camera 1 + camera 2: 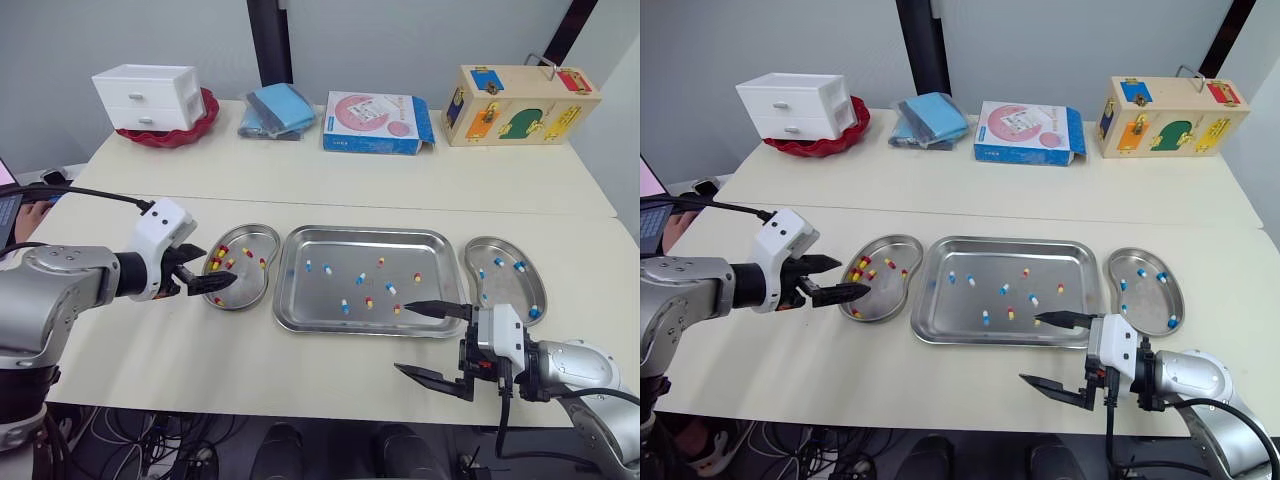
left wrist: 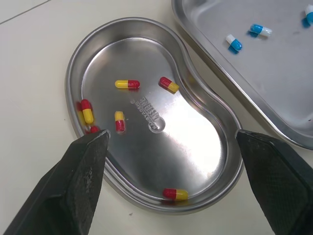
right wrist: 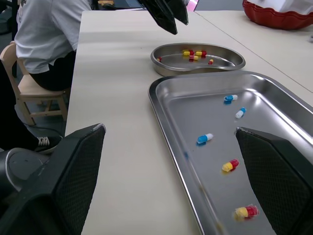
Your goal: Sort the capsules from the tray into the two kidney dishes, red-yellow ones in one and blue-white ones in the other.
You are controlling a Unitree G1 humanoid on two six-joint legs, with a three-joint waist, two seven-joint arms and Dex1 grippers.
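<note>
- Over the left kidney dish (image 1: 255, 288), left gripper (image 1: 220, 270) hangs spread and empty; dipping could knock red-yellow capsules (image 2: 127, 84) out
- Right gripper (image 1: 402, 336), fingers apart astride the front rim of the tray (image 1: 430, 258), may skid loose capsules (image 1: 368, 301) away

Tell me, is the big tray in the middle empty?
No, not empty: the tray holds several blue-white capsules and red-yellow capsules scattered across it.
</note>
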